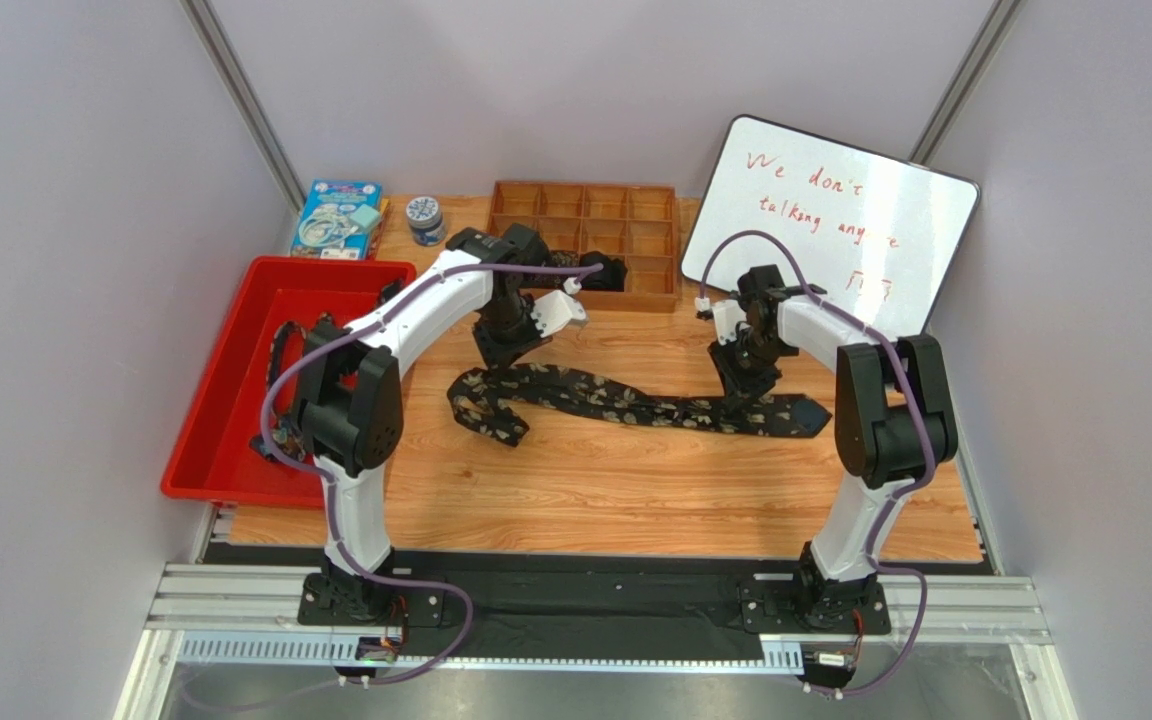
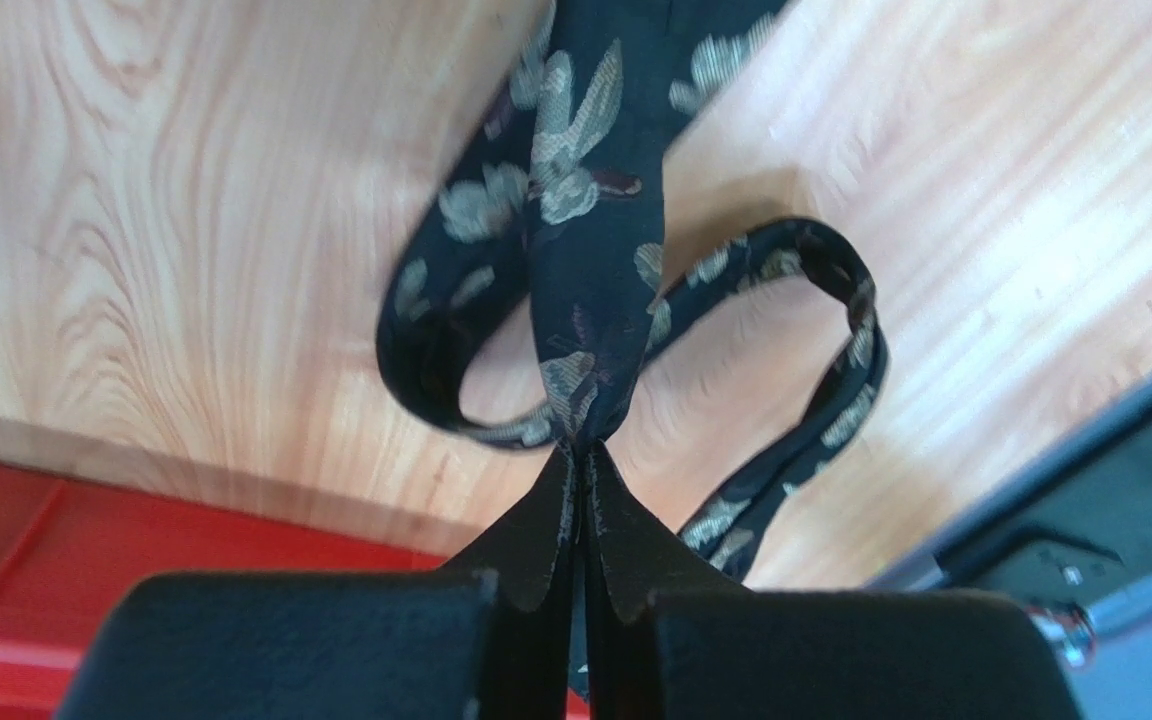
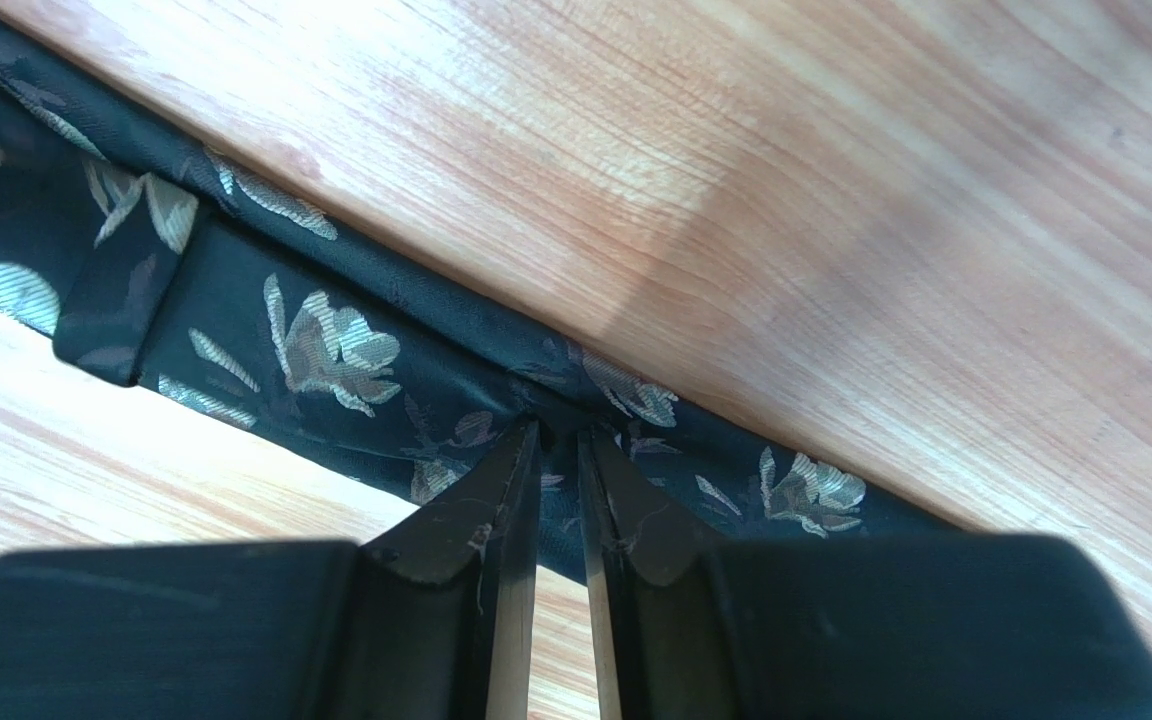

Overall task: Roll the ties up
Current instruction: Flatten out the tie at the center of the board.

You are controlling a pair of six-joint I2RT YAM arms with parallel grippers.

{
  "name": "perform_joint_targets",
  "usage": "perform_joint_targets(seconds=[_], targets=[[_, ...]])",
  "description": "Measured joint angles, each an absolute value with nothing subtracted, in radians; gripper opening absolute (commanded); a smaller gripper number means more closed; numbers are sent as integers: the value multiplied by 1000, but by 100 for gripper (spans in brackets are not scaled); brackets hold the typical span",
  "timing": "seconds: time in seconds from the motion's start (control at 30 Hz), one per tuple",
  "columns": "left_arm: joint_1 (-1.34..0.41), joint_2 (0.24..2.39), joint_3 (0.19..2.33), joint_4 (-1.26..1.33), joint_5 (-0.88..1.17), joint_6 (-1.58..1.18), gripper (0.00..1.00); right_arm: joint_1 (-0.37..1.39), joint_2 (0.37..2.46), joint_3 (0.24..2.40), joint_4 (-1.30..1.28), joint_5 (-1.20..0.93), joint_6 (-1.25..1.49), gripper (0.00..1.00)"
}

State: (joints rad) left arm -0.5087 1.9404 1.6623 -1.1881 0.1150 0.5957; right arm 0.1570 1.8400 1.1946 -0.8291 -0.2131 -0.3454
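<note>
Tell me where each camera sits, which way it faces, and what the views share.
Top external: fixed above and behind the robot, looking down on the table; left arm and right arm show, the tie between them.
Left wrist: on the left arm, facing down past the left end effector, shut on the tie; red tray at the edge.
Right wrist: on the right arm, facing down past the right end effector, pinching the tie.
Shared: all three show the tie and table.

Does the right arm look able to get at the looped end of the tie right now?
Probably not. The right end effector is clamped on the tie near its other end, and the left end effector pinches the loop, its arm crowding that spot.
</note>
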Motion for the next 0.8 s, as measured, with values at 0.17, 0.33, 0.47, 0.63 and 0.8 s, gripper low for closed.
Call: perform_joint_targets(seconds=[0.17, 0.33, 0.47, 0.63, 0.8], targets=[[-493, 1981, 1728, -1287, 159, 618, 7, 157, 1832, 1189, -821, -184, -366, 21], [-484, 2120, 1820, -1316, 185, 624, 17, 157, 1820, 1179, -809, -159, -393, 22], [-467, 2164, 1821, -1304, 147, 629, 26, 157, 1813, 1177, -807, -147, -410, 23], [-447, 2158, 1819, -1268, 99, 651, 58, 155, 1794, 1180, -832, -155, -418, 28], [-439, 2099, 1783, -1221, 178, 659, 81, 149, 1771, 1235, -899, -198, -412, 32]])
